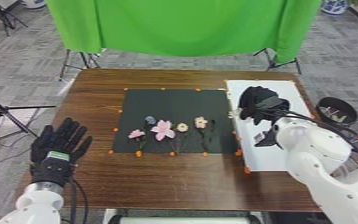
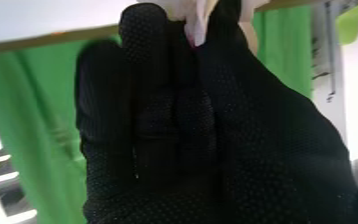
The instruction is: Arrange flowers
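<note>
One pale flower, which my right hand pinches near the edge of the white sheet: probably light, soft, easily crushed, best taken low, beneath the bloom.

2 cams share green cloth, head's fwd/down, R wrist's close.

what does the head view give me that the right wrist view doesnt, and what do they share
Head view: the open left hand, the dark mat with a row of flowers lying on it, and the black bin beyond the table's right side. Right wrist view: the dotted texture of the glove and the petals up close. Both: the right hand, the pale flower at its fingertips and the green cloth.
</note>
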`<action>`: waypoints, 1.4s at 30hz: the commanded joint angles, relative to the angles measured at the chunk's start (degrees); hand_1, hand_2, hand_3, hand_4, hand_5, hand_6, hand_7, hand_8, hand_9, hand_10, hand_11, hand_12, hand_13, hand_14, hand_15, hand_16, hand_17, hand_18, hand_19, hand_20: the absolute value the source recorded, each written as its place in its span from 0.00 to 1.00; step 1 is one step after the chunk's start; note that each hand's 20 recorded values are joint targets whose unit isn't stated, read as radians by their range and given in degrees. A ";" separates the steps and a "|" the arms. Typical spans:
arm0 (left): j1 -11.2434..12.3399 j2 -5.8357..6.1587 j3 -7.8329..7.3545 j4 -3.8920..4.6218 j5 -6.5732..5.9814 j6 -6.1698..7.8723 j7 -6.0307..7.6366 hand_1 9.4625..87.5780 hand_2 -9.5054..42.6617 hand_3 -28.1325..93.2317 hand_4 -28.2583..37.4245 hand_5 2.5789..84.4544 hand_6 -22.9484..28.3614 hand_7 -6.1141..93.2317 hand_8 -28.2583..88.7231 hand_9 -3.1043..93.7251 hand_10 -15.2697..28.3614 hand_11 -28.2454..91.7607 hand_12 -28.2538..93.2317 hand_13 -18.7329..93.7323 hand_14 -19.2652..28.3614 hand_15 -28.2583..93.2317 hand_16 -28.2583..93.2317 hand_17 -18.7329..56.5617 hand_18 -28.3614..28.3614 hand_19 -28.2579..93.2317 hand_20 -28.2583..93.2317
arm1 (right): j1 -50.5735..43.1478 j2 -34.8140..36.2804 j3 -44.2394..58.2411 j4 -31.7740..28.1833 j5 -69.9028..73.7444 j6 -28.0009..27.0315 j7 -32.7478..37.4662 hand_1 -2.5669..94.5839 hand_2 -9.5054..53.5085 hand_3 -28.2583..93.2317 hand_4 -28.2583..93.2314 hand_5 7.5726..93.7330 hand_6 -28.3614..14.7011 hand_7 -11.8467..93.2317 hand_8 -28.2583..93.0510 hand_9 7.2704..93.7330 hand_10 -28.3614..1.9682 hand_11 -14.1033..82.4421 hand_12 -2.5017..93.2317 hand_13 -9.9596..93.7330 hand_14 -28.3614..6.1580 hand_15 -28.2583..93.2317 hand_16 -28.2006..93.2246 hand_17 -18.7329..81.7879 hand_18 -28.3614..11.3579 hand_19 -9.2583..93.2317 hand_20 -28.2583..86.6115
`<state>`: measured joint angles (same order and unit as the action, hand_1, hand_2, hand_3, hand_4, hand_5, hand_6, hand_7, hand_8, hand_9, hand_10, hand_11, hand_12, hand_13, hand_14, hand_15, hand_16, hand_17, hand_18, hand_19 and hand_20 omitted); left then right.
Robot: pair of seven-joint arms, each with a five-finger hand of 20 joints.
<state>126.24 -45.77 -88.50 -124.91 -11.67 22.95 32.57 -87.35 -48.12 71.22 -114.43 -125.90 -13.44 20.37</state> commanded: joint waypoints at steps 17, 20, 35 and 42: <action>0.43 -1.53 -0.90 0.26 -0.88 -0.02 -1.28 0.27 0.52 0.83 0.00 0.54 0.64 0.29 0.14 0.45 0.71 0.47 0.32 0.42 0.76 0.64 0.14 0.16 0.78 0.60 0.30 | -1.62 -7.76 -4.84 -0.38 -4.05 -6.35 0.90 0.60 0.00 0.81 0.00 0.67 0.64 0.37 0.20 0.81 0.67 0.23 0.42 0.78 0.66 0.49 0.54 0.62 0.31 0.90 0.51; 0.65 -1.40 -1.25 0.24 -0.74 -0.02 -1.22 0.27 0.52 0.83 0.00 0.54 0.64 0.29 0.14 0.45 0.71 0.47 0.32 0.42 0.76 0.64 0.14 0.16 0.78 0.60 0.30 | -1.95 -8.17 -4.17 -0.87 -3.11 -7.05 1.32 0.59 0.00 0.82 0.00 0.66 0.65 0.34 0.19 0.78 0.65 0.26 0.38 0.77 0.66 0.50 0.54 0.61 0.31 0.90 0.51; 0.69 -0.68 -3.14 1.18 4.49 -3.77 -3.63 0.26 0.52 0.82 0.00 0.53 0.64 0.28 0.14 0.45 0.70 0.45 0.31 0.43 0.73 0.58 0.13 0.16 0.76 0.59 0.29 | -7.08 -7.20 6.43 -1.83 29.12 13.28 -7.79 0.33 0.20 0.88 0.01 0.53 0.60 0.30 0.12 0.57 0.44 0.31 0.20 0.60 0.45 0.49 0.37 0.50 0.32 0.65 0.40; 1.33 -0.41 -5.89 2.47 8.54 -8.14 -6.59 0.25 0.51 0.81 0.00 0.51 0.62 0.24 0.14 0.44 0.69 0.41 0.30 0.42 0.71 0.53 0.13 0.16 0.75 0.58 0.28 | -7.18 -10.52 14.71 1.27 67.78 14.89 -10.57 0.23 0.24 0.88 0.02 0.44 0.58 0.27 0.13 0.43 0.40 0.23 0.17 0.48 0.37 0.41 0.37 0.41 0.30 0.47 0.39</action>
<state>126.68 -46.69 -91.91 -123.64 -6.94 18.99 29.01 -95.31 -56.40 80.51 -115.78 -97.64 1.30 9.75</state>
